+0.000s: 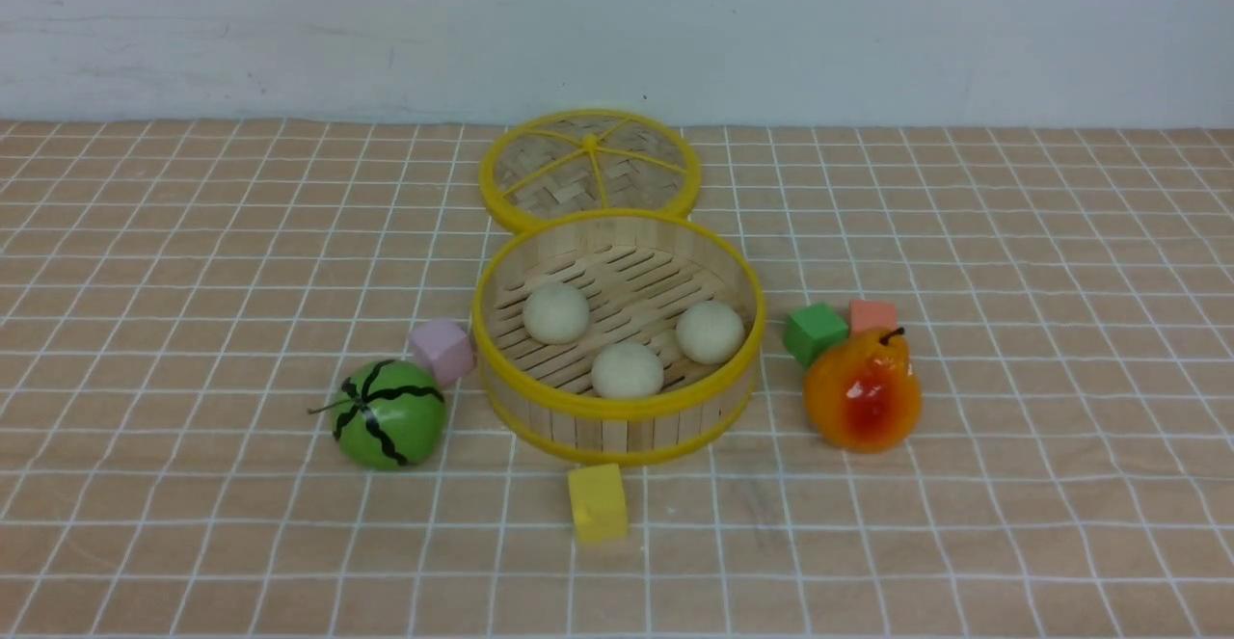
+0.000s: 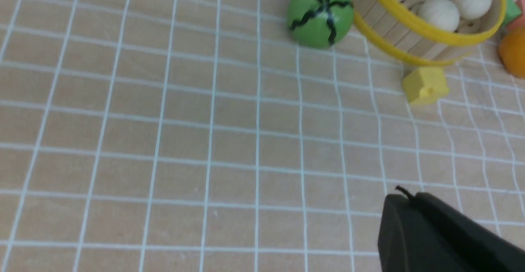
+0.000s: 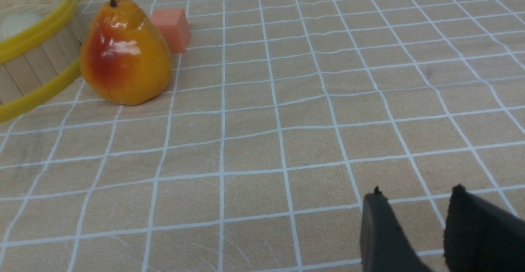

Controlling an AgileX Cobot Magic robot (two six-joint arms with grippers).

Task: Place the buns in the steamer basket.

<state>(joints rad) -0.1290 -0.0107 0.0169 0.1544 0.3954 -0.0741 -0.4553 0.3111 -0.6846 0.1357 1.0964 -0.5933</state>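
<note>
All three buns (image 1: 627,370) sit inside the steamer basket (image 1: 617,406) mid-table; the right gripper (image 3: 414,206) hangs slightly parted and empty, the left gripper's (image 2: 410,214) jaws are shut, so both arms best keep clear

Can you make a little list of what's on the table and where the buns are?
buns: three, all inside the basket
lid: flat behind the basket
watermelon: left of basket
pear: right of basket
cubes: pink, yellow, green, orange
right gripper: fingers apart, holding nothing
left gripper: only partly seen
</note>
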